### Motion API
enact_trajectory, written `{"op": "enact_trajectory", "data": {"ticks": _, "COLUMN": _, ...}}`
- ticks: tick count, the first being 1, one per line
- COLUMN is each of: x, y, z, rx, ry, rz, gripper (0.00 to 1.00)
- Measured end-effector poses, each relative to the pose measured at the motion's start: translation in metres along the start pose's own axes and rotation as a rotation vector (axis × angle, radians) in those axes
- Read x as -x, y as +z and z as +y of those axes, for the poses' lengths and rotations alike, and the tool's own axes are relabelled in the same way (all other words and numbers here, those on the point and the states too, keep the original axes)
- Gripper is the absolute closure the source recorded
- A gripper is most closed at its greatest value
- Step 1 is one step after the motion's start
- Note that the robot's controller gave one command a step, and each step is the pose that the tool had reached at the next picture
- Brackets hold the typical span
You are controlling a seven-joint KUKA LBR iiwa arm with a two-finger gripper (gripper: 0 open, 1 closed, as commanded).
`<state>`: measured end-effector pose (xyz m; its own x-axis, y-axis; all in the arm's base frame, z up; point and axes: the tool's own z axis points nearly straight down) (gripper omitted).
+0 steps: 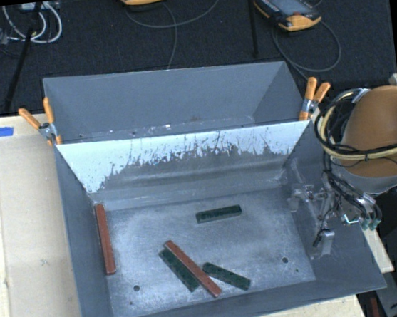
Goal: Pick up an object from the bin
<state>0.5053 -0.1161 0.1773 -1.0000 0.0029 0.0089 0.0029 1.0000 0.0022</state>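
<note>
My gripper hangs over the bin's right sloping wall, near the floor's right edge, with nothing visibly held. A short dark green bar lies on the floor toward the front. A long reddish-brown stick lies diagonally beside it, partly across another dark green bar. A third dark green bar lies flat at mid-floor, well left of the gripper.
A second reddish-brown stick runs along the foot of the bin's left wall. The arm with its orange cover and black cables stands over the bin's right rim. Bare floor stretches between the gripper and the bars.
</note>
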Motion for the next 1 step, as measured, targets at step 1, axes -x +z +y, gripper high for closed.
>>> {"op": "enact_trajectory", "data": {"ticks": 1, "x": 0.0508, "y": 0.1118, "z": 0.0594, "rx": 0.001, "ry": -0.097, "rz": -0.003, "gripper": 0.0}}
